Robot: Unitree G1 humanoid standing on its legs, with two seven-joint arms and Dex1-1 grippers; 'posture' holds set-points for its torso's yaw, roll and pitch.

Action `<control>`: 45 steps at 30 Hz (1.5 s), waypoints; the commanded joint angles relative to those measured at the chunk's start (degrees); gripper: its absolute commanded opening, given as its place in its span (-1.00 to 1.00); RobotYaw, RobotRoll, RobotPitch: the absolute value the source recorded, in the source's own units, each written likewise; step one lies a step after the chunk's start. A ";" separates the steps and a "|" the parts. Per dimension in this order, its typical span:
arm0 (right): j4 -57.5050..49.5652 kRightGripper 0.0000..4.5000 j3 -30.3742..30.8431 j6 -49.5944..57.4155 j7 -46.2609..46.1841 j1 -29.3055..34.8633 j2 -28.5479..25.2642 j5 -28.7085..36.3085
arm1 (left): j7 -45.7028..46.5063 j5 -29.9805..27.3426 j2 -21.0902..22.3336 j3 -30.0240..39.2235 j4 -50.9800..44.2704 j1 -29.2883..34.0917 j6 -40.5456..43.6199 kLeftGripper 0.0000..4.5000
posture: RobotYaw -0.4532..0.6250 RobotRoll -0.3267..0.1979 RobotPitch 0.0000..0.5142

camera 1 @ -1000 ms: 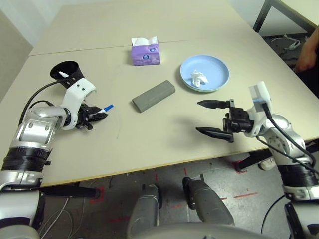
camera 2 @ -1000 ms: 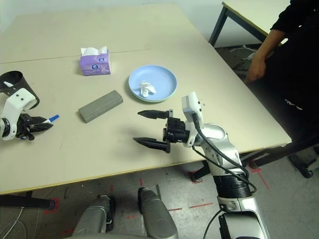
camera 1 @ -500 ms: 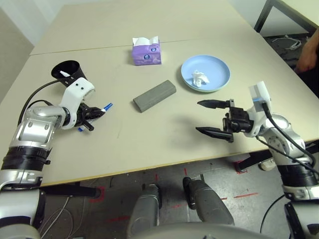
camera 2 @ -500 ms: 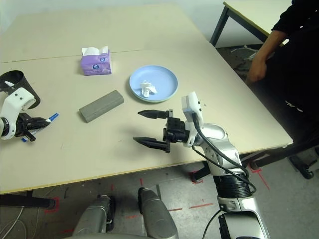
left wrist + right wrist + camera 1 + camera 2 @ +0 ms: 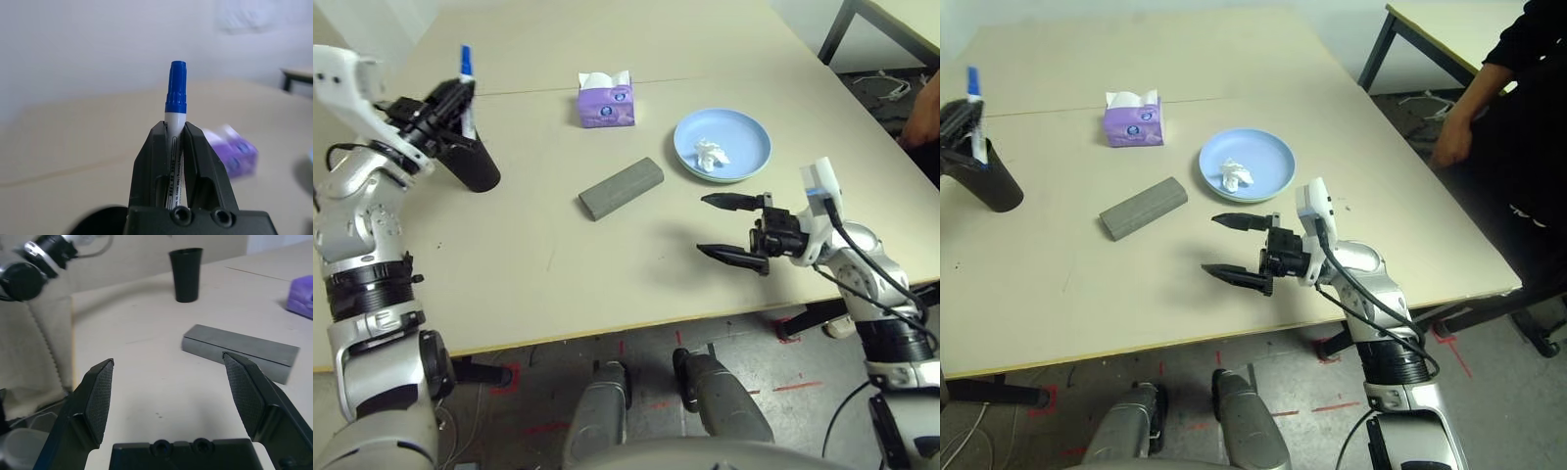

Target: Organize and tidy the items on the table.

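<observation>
The left gripper (image 5: 450, 98) clasps a blue-capped marker (image 5: 466, 63) above the black cup (image 5: 470, 162), the tissue (image 5: 708, 154) already sits in the plate (image 5: 744, 137), while the glasses case (image 5: 621, 188) waits mid-desk (image 5: 558, 264) beside the spread, empty right gripper (image 5: 722, 227).

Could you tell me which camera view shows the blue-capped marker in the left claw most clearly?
The left wrist view: the marker stands upright, pinched in the left claw. Both eye views show it small, cap up, above the black cup.
</observation>
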 commanded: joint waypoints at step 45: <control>-3.31 1.00 -0.70 3.66 -3.99 4.66 0.22 0.93 | 2.31 4.78 2.54 -3.59 36.86 -7.95 -25.78 0.98 | -0.42 0.25 -0.30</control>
